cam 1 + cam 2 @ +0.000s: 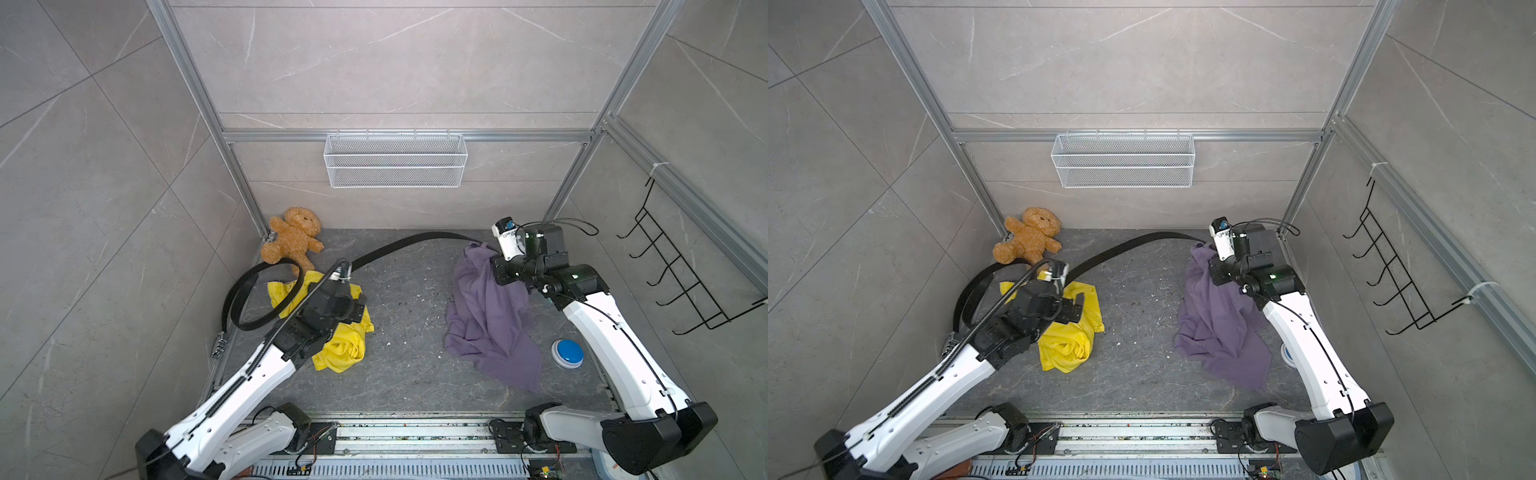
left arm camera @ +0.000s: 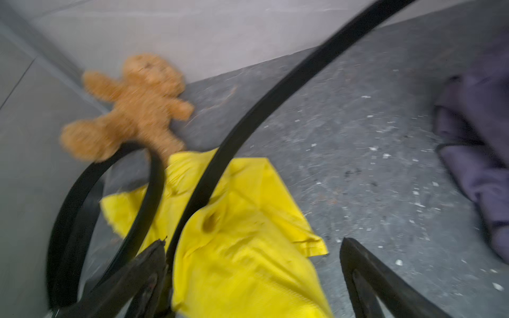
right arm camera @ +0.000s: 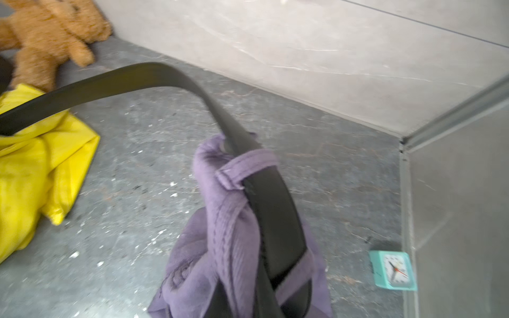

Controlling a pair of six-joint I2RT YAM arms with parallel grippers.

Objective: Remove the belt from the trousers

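The black belt [image 1: 415,241] arcs in the air from the purple trousers [image 1: 486,316] across to the left, where it coils on the floor and ends at a metal buckle [image 1: 219,343]. In the right wrist view the belt [image 3: 275,209] passes under a belt loop [image 3: 239,170] of the trousers [image 3: 220,247]. My right gripper [image 1: 493,262] is shut on the bunched waistband and holds it lifted; fabric hides its fingers. My left gripper [image 2: 253,241] stands wide open above the yellow cloth [image 2: 248,261]. The belt [image 2: 248,118] runs just beside one of its fingers [image 2: 148,264].
A brown teddy bear [image 1: 293,241] lies in the back left corner, touching the belt's coil. A blue round button [image 1: 567,353] sits by the right arm. A teal clock [image 3: 394,269] stands near the right wall. On the walls hang a wire basket [image 1: 395,160] and a hook rack [image 1: 685,282].
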